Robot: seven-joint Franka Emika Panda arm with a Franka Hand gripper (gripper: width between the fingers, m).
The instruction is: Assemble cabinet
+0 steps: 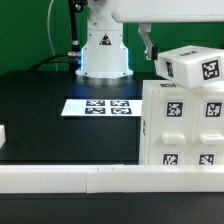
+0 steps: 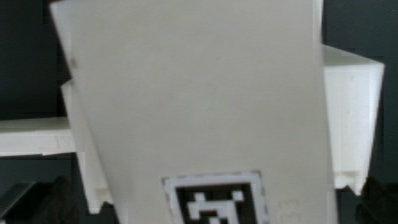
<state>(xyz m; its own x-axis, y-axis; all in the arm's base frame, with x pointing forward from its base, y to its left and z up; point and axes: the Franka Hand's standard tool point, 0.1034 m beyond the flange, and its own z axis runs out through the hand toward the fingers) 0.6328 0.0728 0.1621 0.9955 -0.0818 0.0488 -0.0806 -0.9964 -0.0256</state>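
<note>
The cabinet (image 1: 180,128), a large white boxy case with several square tags on its front, stands at the exterior view's right. My gripper (image 1: 154,56) hangs just above its top left corner and is open around a flat white tagged block (image 1: 190,65), tilted over the cabinet's top. In the wrist view this block (image 2: 196,100) fills most of the picture, with one tag (image 2: 215,200) near the jaws. Part of the cabinet (image 2: 36,135) shows behind it. The finger tips themselves show at the bottom corners, on either side of the block.
The marker board (image 1: 97,106) lies on the black table in front of the robot base (image 1: 103,50). A long white rail (image 1: 90,178) runs along the front edge. A small white piece (image 1: 3,135) sits at the exterior view's left edge.
</note>
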